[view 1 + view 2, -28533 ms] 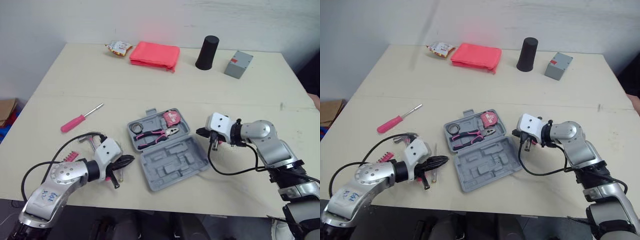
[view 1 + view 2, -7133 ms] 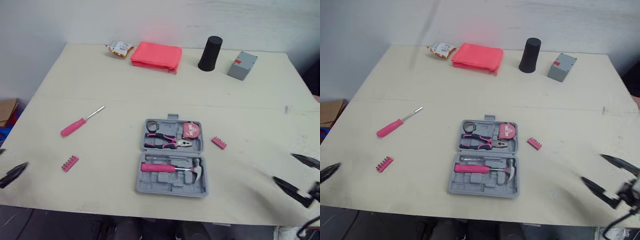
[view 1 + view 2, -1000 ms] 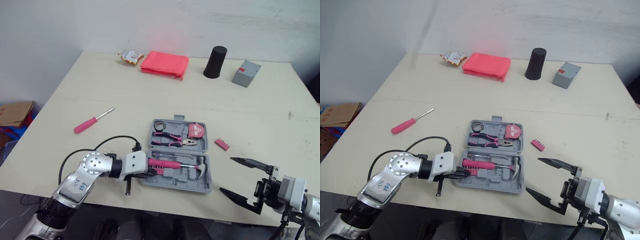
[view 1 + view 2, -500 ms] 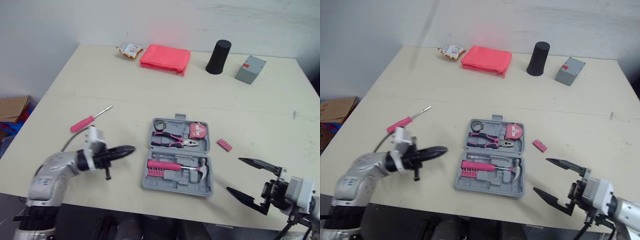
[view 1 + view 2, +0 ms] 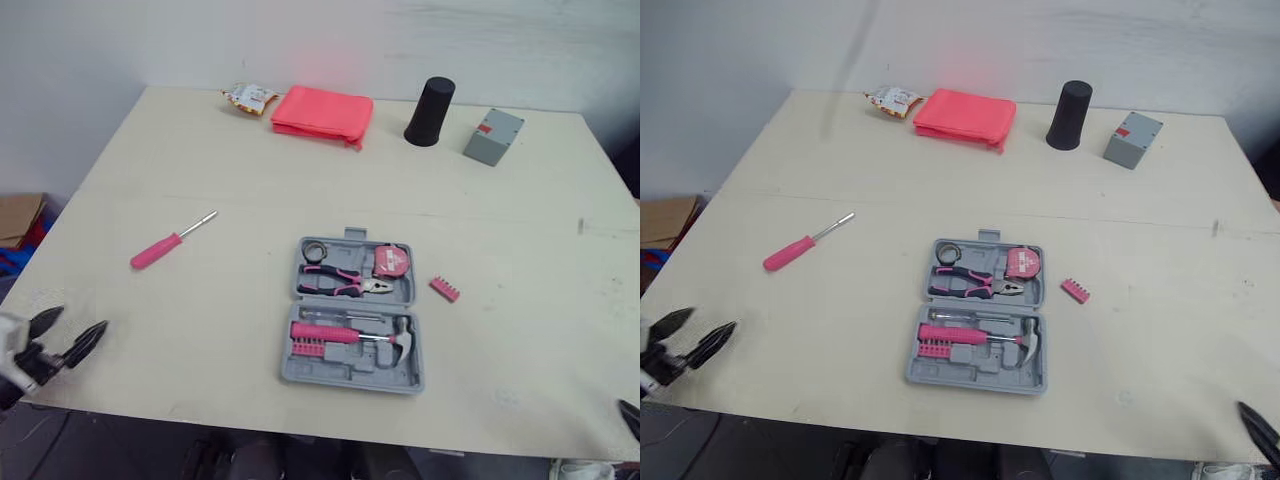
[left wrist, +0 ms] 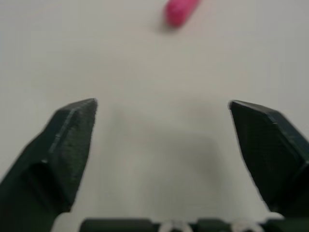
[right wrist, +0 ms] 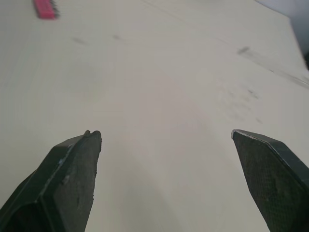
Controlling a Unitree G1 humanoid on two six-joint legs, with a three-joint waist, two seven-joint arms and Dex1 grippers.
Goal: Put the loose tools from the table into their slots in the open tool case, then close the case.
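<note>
The grey tool case (image 5: pixel 352 372) lies open in the middle of the table. It holds pink-handled pliers (image 5: pixel 335 283), a tape measure (image 5: pixel 393 261), a hammer (image 5: pixel 350 333) and a pink bit strip (image 5: pixel 307 347). A pink screwdriver (image 5: pixel 170 241) lies loose to its left, and its handle (image 6: pixel 179 10) shows ahead of my left gripper. A second pink bit strip (image 5: pixel 445 289) lies just right of the case. My left gripper (image 5: pixel 72 328) hangs open and empty at the table's front left edge. My right gripper (image 7: pixel 164 140) is open and empty over bare table at the front right.
Along the far edge stand a snack packet (image 5: pixel 248 96), a pink pouch (image 5: pixel 322 108), a black cup (image 5: pixel 429 98) and a grey box (image 5: pixel 493 136). A cardboard box (image 5: pixel 15 215) sits on the floor at the left.
My left gripper has pulled back from beside the case to the front left edge and has opened. My right gripper has dropped back toward the front right corner.
</note>
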